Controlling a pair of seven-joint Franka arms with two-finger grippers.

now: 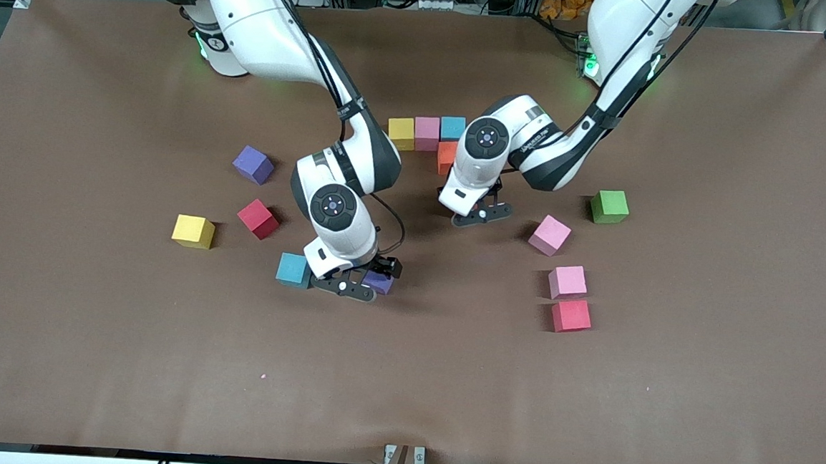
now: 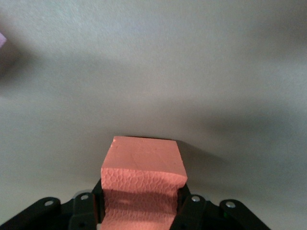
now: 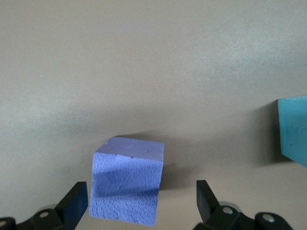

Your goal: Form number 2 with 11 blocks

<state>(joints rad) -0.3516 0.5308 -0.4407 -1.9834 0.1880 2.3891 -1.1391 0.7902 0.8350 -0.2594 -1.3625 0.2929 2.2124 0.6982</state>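
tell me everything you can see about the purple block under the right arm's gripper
The purple block is a small matte cube that looks like foam, with a pebbled side and a smoother top. It sits flat on the brown table, beside a light blue block. The right gripper is still above it, fingers open on either side, not touching it.
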